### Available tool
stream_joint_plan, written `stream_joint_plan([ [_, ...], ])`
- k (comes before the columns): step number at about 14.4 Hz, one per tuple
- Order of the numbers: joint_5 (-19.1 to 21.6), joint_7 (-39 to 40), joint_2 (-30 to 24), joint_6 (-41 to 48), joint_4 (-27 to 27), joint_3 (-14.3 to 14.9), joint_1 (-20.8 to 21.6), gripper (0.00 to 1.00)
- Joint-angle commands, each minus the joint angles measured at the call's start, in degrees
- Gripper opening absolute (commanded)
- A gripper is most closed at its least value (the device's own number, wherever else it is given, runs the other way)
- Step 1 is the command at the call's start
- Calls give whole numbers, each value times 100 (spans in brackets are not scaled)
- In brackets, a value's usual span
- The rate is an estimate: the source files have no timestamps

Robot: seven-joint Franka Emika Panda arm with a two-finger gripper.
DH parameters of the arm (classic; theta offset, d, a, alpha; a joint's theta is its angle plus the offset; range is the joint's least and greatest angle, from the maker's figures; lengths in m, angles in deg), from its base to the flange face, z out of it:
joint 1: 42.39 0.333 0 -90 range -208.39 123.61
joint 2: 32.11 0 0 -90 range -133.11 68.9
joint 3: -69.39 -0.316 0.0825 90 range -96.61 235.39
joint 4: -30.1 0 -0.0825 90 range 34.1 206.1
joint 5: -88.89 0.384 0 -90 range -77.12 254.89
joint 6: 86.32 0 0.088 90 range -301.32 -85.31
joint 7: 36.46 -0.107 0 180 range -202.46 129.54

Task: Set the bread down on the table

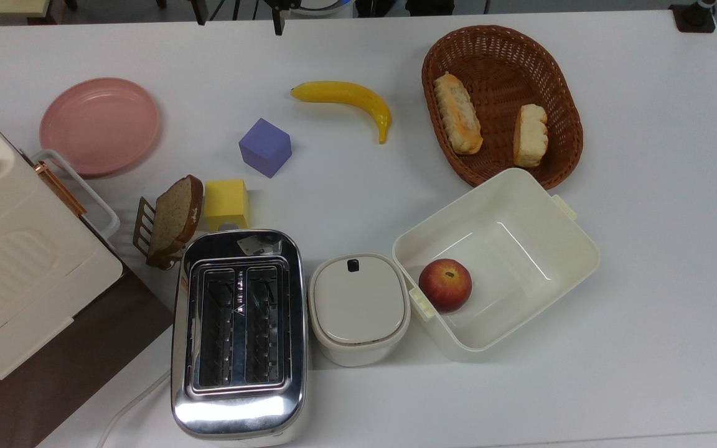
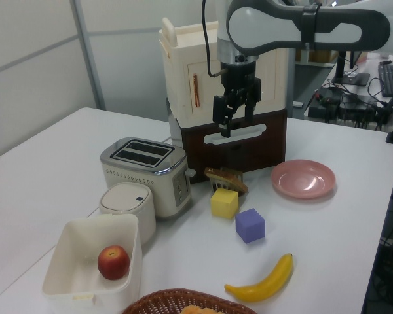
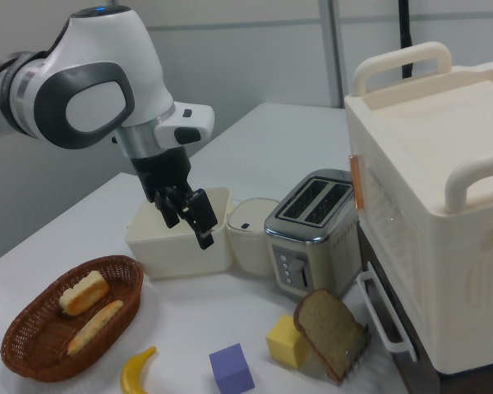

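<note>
The bread (image 1: pixel 530 135) is seen lying in the wicker basket (image 1: pixel 562 93) beside a longer roll (image 1: pixel 457 112), not yet on the table (image 1: pixel 657 249), while the gripper (image 2: pixel 235 116) is held high, fingers apart and empty, presumably awaiting approach.

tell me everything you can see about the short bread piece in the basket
The bread is a short, stubby piece, pale cream with orange-toasted patches and lumpy, segmented sides. It lies flat inside the brown wicker basket, toward the top view's right, resting on the woven bottom near the wall. The longer golden roll lies apart from it, nearer the top view's left. Nothing grips it. In the right view it sits at the basket's upper part.
</note>
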Motion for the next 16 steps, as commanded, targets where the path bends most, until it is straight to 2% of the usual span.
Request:
stream_joint_plan([
  [1, 99, 110, -40, 119, 48, 114, 130, 100],
  [16, 108, -21, -40, 137, 65, 105, 148, 100],
])
